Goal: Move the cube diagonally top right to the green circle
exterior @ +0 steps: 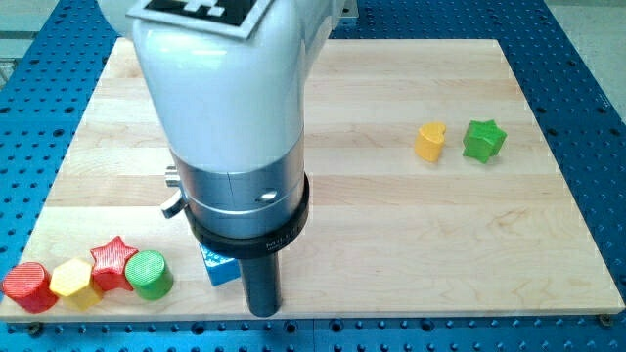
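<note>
- Blue cube (219,268) near the view's bottom edge of the wooden board (391,244), left of centre, largely hidden beneath the arm's black collar (249,230); only its lower left part showing.
- My tip (262,311) planted on the board just to the view's right of the cube and slightly lower; touching or a hair apart, cannot tell which.
- No claw on this arm: only a straight dark rod, so nothing spread, pressed together or pinching.
- Green circle (149,275) just to the view's left of the cube, close by but apart.
- Red star (113,260) touching the green circle on its left side.
- Yellow hexagon (74,282) next leftward, against the star, then red cylinder (25,286) at the row's far left, near the board's corner.
- Yellow heart-shaped block (429,141) and green star (483,140) side by side, well apart from the rest, in the view's upper right.
- Blue perforated table (587,117) around the board.
</note>
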Robot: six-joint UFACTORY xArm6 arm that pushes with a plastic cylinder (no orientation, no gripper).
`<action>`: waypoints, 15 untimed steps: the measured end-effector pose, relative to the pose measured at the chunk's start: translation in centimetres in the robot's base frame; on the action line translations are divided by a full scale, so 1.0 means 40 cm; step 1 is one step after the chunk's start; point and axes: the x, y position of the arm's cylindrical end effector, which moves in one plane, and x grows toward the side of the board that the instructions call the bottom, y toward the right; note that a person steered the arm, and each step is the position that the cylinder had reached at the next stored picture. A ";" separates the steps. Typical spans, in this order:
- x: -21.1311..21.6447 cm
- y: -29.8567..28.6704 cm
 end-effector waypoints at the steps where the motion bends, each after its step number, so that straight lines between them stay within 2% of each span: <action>1: -0.055 -0.096; 2: -0.163 -0.035; 3: -0.178 0.132; 4: -0.053 0.125; 6: -0.086 -0.204; 7: -0.186 -0.152; 8: -0.346 0.056; 9: -0.415 0.124; 10: -0.426 0.084; 12: -0.472 0.204; 13: -0.543 0.204; 15: -0.574 0.224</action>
